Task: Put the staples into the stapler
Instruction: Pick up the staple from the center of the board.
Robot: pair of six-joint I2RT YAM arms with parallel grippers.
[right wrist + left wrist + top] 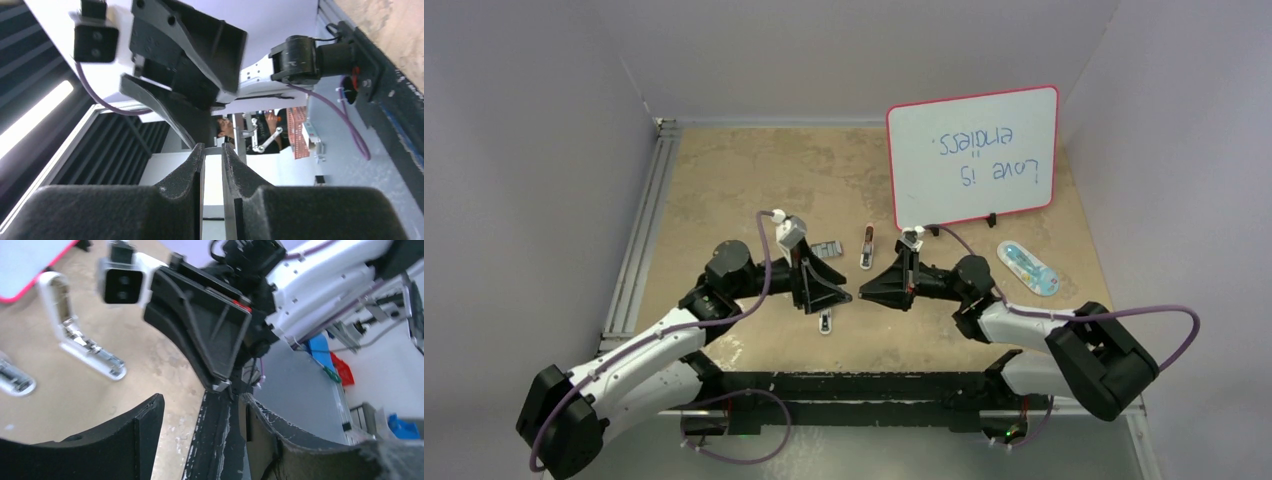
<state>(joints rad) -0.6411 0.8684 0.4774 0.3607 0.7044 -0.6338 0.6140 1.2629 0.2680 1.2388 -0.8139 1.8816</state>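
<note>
The mini stapler (866,247) lies open on the table behind the grippers; in the left wrist view it (75,335) stands opened in an L shape, white with a metal channel. My right gripper (868,289) is shut on a short silvery staple strip (212,149), which spans its fingertips and also shows at its tip in the left wrist view (220,386). My left gripper (844,292) faces it tip to tip, open and empty (202,399). A small grey tray of staples (826,248) lies left of the stapler.
A pink-rimmed whiteboard (972,155) stands at the back right. A blue-and-white oval object (1028,268) lies behind the right arm. A small white piece (825,322) lies on the table just below the left gripper. A metal rail (639,240) runs along the left edge.
</note>
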